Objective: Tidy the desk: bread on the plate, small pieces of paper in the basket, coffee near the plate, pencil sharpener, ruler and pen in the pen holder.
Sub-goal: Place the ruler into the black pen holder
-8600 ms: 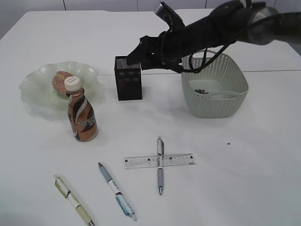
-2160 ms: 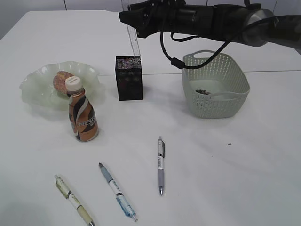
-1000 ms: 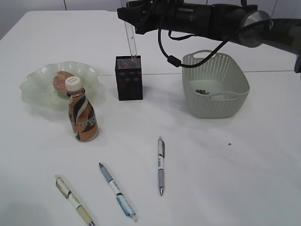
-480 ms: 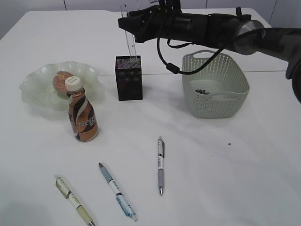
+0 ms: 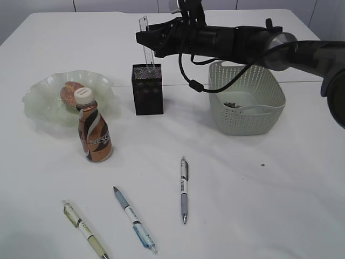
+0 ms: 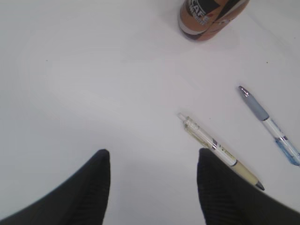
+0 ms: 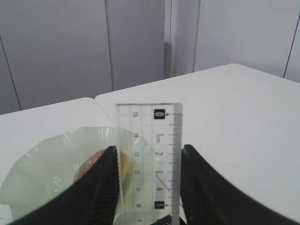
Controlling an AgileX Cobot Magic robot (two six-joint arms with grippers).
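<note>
Clear ruler [image 5: 145, 43] upright in our pen holder [image 5: 147, 89] | right gripper [image 5: 152, 42] is around it, can't tell if gripping | left gripper [image 6: 152, 176] spread, holding nothing.

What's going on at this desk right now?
The right gripper is around a clear ruler upright in the black pen holder; its lower end is already inside. The jaws look spread either side of the ruler, so I can't tell if they grip it. The left gripper hangs open over the table near a pen. Three pens lie loose. Bread sits on the plate, with the coffee beside it.
</note>
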